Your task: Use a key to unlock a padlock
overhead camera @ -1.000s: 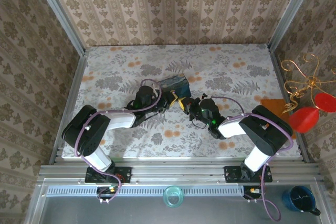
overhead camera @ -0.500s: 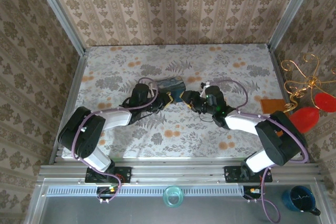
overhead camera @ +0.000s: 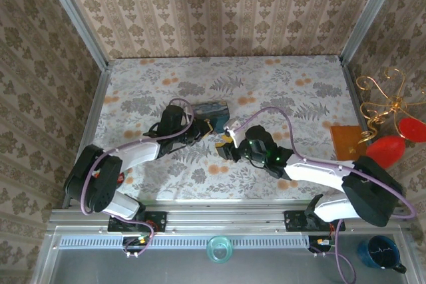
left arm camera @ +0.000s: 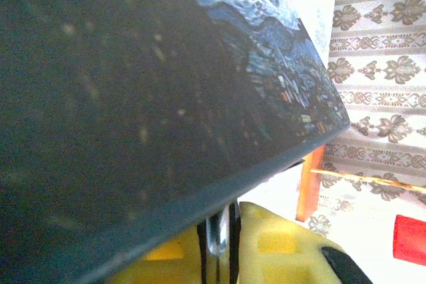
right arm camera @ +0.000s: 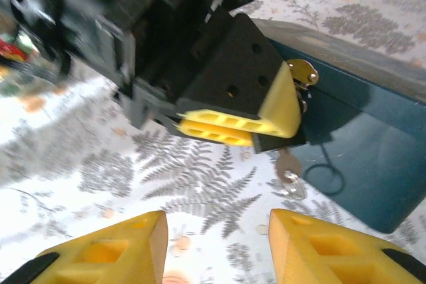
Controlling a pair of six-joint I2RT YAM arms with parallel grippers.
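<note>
- My left gripper [right arm camera: 269, 124] is clenched at the near face of the blue box [overhead camera: 214, 108], mid-table. As far as I can judge, it pinches the padlock [right arm camera: 283, 142], whose dark body peeks out under the yellow pads, just below the brass hasp [right arm camera: 303, 72].
- The key [right arm camera: 287, 165] hangs from the padlock's underside and looks seated in the keyway. I cannot see how deep it sits.
- My right gripper [right arm camera: 216, 224] is released, jaws apart with nothing between them, on the near side of the key.
- The step in hand, as I read it, is to take the key and turn it.
- I'd bring the pads flat onto the key's head and close firmly. Then I'd roll the wrist about the key's own axis, without pulling.
- The left must hold the body rigid, or padlock and box will twist along.
</note>
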